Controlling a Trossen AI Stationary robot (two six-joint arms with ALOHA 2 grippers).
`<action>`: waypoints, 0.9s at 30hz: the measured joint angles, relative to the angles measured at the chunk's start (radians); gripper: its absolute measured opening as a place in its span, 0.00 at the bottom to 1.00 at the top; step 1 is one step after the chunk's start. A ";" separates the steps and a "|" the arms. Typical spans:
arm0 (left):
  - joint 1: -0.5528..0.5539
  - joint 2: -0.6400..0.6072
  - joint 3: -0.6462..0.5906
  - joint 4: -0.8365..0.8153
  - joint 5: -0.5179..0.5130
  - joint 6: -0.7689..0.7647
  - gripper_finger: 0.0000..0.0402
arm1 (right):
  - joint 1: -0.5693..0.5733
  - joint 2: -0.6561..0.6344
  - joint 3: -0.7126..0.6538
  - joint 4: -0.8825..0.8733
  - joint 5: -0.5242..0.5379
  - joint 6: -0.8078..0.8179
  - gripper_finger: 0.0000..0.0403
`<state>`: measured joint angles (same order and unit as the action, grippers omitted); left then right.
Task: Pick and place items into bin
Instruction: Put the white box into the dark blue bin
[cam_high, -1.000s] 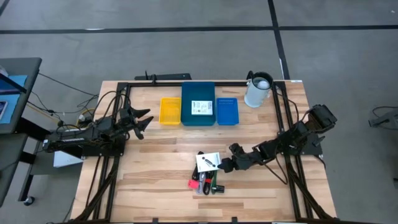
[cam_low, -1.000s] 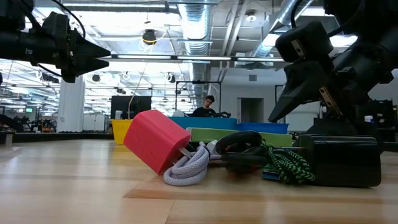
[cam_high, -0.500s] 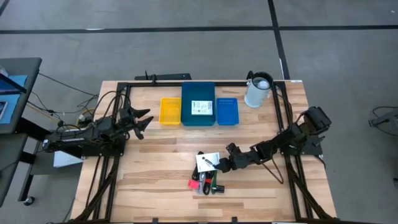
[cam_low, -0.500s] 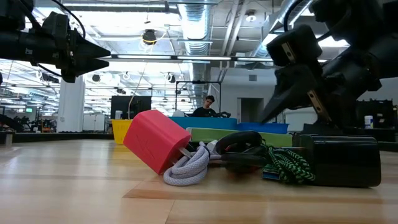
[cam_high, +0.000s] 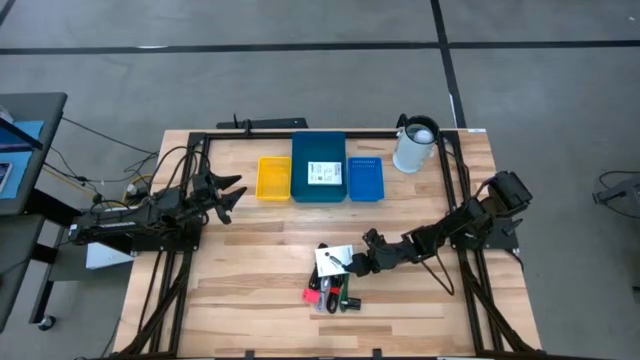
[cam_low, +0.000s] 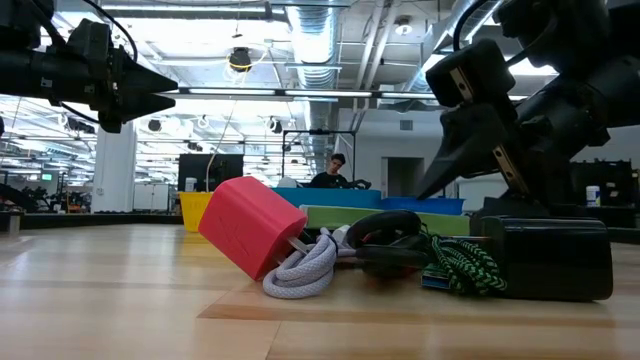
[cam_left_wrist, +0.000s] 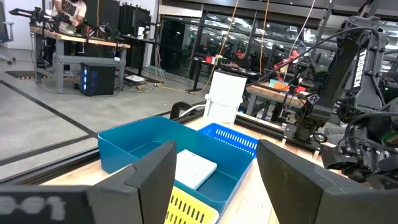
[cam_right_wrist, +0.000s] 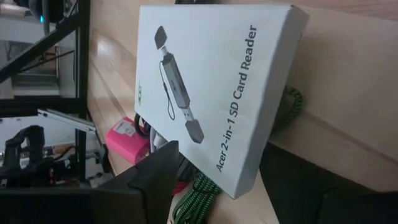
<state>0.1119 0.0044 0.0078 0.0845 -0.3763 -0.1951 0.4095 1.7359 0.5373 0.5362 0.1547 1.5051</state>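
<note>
One white box (cam_high: 323, 174) lies in the teal bin (cam_high: 318, 150); the pile (cam_high: 334, 283) remains well away from it. Right gripper (cam_high: 355, 267) straddles the card-reader box (cam_right_wrist: 211, 87), open, gripping nothing. Left gripper (cam_high: 228, 191) waits open.

The right gripper (cam_high: 352, 264) reaches low across the table from the right side, its arm stretched out nearly flat, fingers apart and seemingly not yet gripping anything. The left gripper (cam_high: 232, 190) waits raised at the left side of the table, its fingers spread wide.
</note>
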 joint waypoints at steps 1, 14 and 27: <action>0.000 0.000 0.000 0.000 0.000 0.000 0.53 | 0.000 0.000 0.000 0.000 0.000 0.001 0.50; 0.000 0.000 0.000 0.000 0.000 0.000 0.53 | 0.000 0.001 -0.001 -0.001 -0.023 0.002 0.39; 0.000 0.000 0.000 0.000 0.000 0.000 0.53 | 0.001 0.002 -0.002 -0.003 -0.030 -0.007 0.33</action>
<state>0.1120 0.0044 0.0078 0.0845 -0.3763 -0.1951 0.4107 1.7378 0.5358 0.5330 0.1246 1.4978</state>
